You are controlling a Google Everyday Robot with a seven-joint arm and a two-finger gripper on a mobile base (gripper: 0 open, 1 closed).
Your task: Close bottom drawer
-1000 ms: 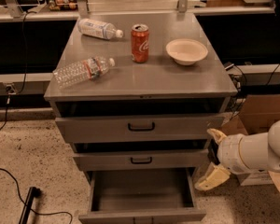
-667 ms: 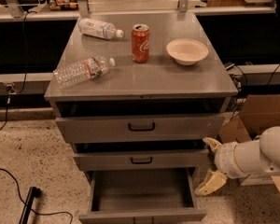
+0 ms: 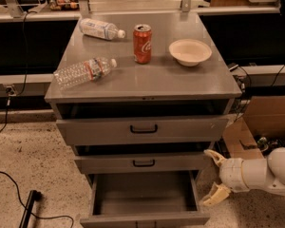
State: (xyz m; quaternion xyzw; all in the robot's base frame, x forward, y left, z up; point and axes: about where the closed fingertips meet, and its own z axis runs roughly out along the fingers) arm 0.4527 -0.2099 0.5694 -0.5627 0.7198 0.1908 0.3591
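Not closed yet: bottom drawer (image 3: 145, 196) is pulled way out at bottom centre, claw (image 3: 213, 177) is held spread, empty, lower right.

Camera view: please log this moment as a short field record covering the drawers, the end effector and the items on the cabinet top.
bottom drawer: pulled far out, not closed
middle drawer: slightly out
top drawer: partly out
end effector: open, holding nothing, beside the cabinet's right side, level with the two lower drawers
cabinet top: upright red can; white bowl; near plastic bottle and far plastic bottle, both lying on their sides
task status: not done
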